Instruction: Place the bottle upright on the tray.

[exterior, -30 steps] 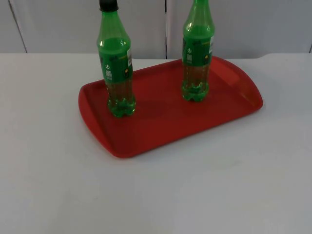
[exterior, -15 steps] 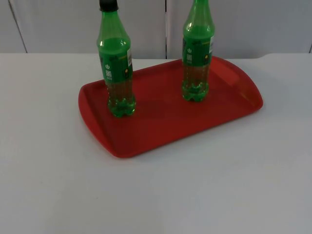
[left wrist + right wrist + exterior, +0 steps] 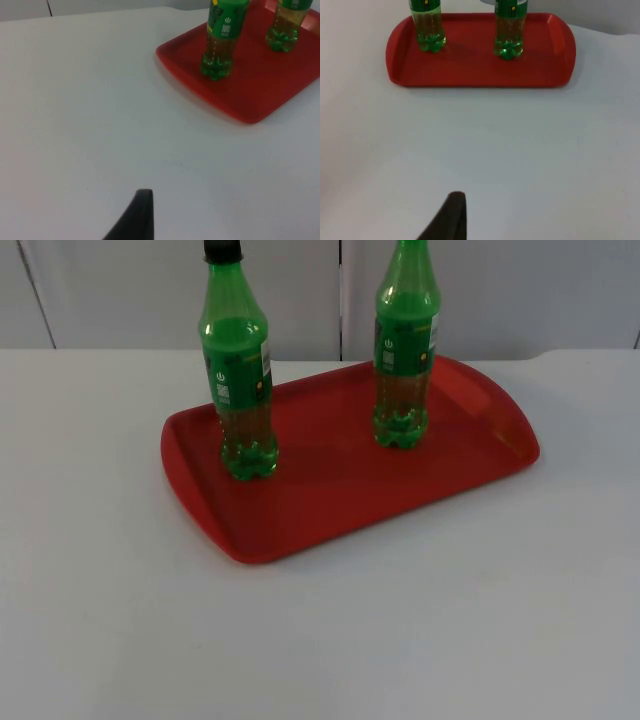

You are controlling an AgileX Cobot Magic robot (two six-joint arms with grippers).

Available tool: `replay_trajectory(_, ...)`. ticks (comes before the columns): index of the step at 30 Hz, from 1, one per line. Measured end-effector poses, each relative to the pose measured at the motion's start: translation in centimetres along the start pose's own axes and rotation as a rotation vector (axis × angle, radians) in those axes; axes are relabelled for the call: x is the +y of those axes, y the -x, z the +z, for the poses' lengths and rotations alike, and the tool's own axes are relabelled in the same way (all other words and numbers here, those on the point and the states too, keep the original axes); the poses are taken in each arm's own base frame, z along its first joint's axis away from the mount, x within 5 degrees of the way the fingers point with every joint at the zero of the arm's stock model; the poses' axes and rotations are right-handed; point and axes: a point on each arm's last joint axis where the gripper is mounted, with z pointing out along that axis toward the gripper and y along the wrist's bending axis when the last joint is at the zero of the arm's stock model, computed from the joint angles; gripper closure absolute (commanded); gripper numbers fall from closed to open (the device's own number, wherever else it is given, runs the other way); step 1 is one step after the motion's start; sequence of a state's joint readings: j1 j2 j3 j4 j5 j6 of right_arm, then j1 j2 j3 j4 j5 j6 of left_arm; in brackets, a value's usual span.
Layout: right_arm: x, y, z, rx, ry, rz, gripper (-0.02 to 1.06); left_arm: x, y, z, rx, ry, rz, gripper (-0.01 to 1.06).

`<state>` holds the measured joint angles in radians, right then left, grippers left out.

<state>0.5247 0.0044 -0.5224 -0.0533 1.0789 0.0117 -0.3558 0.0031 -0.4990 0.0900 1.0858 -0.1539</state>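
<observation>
1. On the white desk [image 3: 420,620] lay a red, rounded-corner plastic tray [image 3: 330,490], set at a slant, with its raised rim running all round.
2. Two green plastic bottles stood upright on the tray, well apart from each other and touching neither the rim nor one another.
3. One bottle, the green plastic bottle with a black cap [image 3: 238,370], stood at the tray's left part in the top view; its label was green and its lower body clear over pale liquid.
4. The second green plastic bottle [image 3: 404,350] stood toward the tray's far right part, its top cut off by the picture's edge.
5. Ahead of the left gripper [image 3: 135,217] and off to one side sat the tray [image 3: 250,95], well apart from the fingertip, with the capped bottle [image 3: 222,40] the closer of the two to it.
6. Straight ahead of the right gripper [image 3: 447,217] sat the tray [image 3: 480,75], also well apart, with both bottles [image 3: 509,25] standing on it.
7. Whether either gripper was open or closed could not be told, as a single dark fingertip of each was all that could be seen above bare desk.
8. A grey partition wall [image 3: 500,290] closed off the desk behind the tray.
</observation>
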Motion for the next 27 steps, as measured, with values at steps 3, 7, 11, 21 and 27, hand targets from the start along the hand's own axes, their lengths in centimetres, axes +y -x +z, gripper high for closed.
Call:
replay_trajectory(3,0.0,0.0,0.0,0.0,0.0,0.0,-0.01,0.0,0.0,0.0,0.0,0.0,0.0,0.0)
replay_trajectory(7,0.0,0.0,0.0,0.0,0.0,0.0,-0.01,0.0,0.0,0.0,0.0,0.0,0.002,0.0)
replay_trajectory(11,0.0,0.0,0.0,0.0,0.0,-0.002,-0.01,-0.03,-0.01,0.0,0.001,-0.004,0.008,0.0)
replay_trajectory(21,0.0,0.0,0.0,0.0,0.0,-0.002,-0.01,-0.05,-0.01,0.0,0.001,-0.005,0.011,0.0)
replay_trajectory(27,0.0,0.0,0.0,0.0,0.0,-0.002,-0.01,-0.05,-0.01,0.0,0.001,-0.005,0.011,0.0)
